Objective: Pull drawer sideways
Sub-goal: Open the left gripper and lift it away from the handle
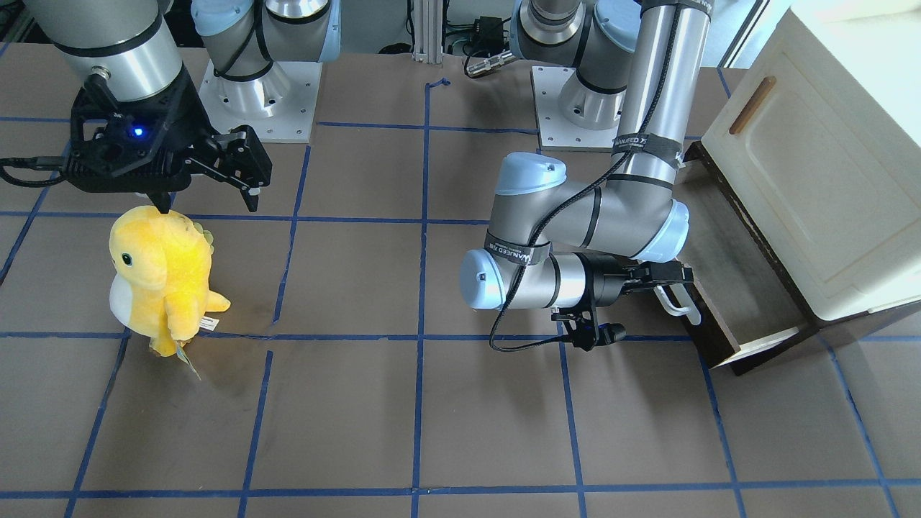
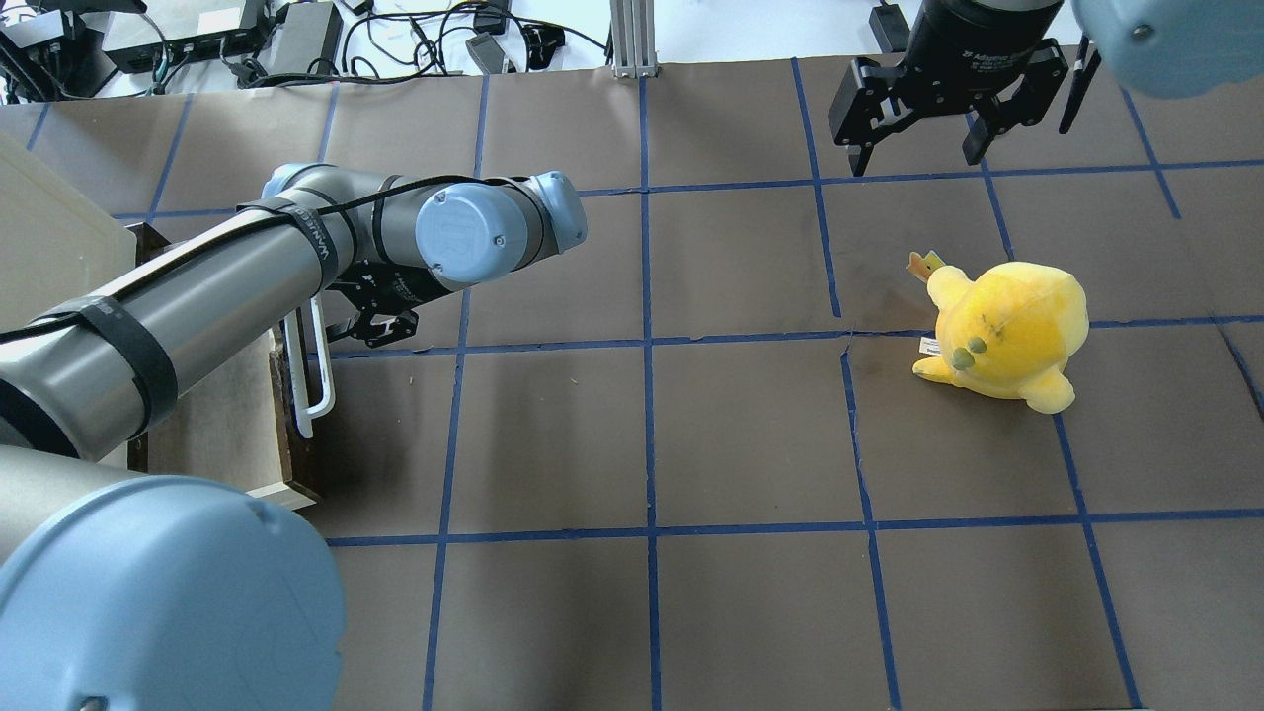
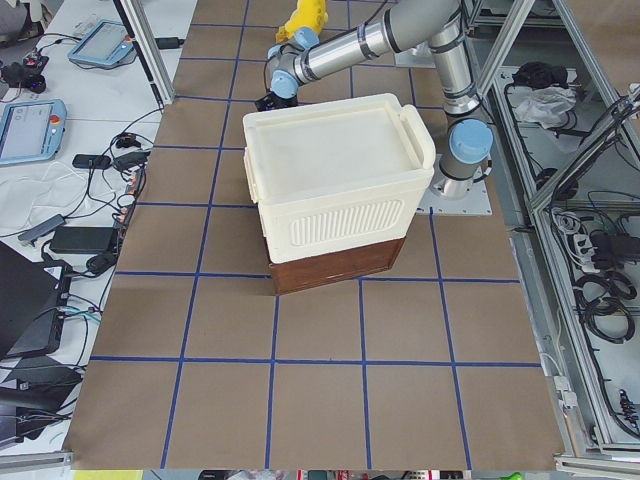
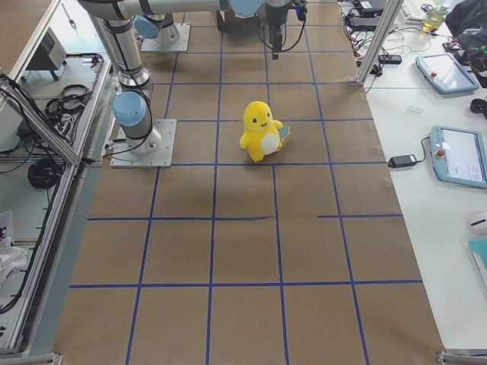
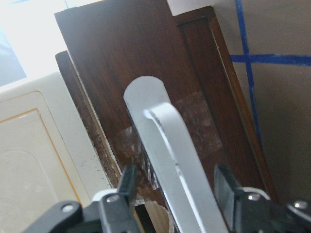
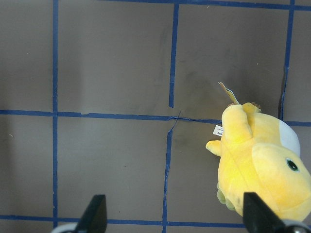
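The drawer (image 1: pixel 704 332) has a dark brown front and stands partly pulled out from under the cream cabinet (image 1: pixel 813 165). Its long white bar handle (image 1: pixel 681 303) faces the table's middle. It also shows in the overhead view (image 2: pixel 288 434) with the handle (image 2: pixel 314 380). My left gripper (image 1: pixel 669 275) reaches sideways to the handle. In the left wrist view the left gripper (image 5: pixel 175 180) is open, one finger on each side of the handle (image 5: pixel 167 145), with small gaps. My right gripper (image 2: pixel 913 158) hangs open and empty above the table, beyond the plush.
A yellow plush toy (image 1: pixel 162 277) stands on the brown gridded table, below my right gripper in the front view; it also shows in the right wrist view (image 6: pixel 262 165). The cabinet (image 3: pixel 335 180) sits on the drawer's frame at the table's left end.
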Robot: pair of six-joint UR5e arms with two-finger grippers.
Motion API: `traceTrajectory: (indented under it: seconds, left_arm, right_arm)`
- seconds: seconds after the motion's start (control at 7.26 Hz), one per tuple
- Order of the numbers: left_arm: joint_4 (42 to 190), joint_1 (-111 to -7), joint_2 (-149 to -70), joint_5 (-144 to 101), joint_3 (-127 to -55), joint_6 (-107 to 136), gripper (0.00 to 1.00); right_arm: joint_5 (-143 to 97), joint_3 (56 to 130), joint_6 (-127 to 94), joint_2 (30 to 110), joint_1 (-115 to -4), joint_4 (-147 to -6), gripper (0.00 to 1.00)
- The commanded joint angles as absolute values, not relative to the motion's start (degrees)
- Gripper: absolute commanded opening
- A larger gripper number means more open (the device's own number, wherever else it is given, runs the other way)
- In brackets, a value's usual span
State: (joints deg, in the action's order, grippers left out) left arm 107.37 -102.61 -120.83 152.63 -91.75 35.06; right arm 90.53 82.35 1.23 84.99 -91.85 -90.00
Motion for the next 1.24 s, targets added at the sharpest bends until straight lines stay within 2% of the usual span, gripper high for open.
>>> traceTrajectory:
  seconds: [0.0,0.55,0.96,1.1]
  left_arm:
    - [102.95,-102.66,-118.67,151.53,-88.36,22.79,0.97]
    - [98.89,-102.57,-112.0,117.25,-78.95,13.29,0.95]
    - [90.28,-102.31,-102.87,101.36,-78.57,4.05,0.95]
    - [90.35,-101.43,-99.44,100.12,-79.44,-0.39,0.92]
  right_arm:
    - [90.53,82.35,1.23,84.99,-91.85,-90.0,1.0]
    - [90.53,82.35,1.32,84.99,-91.85,-90.0,1.0]
    - [90.53,82.35,1.23,84.99,-91.85,-90.0,1.0]
    - [90.53,82.35,1.23,84.99,-91.85,-90.0,1.0]
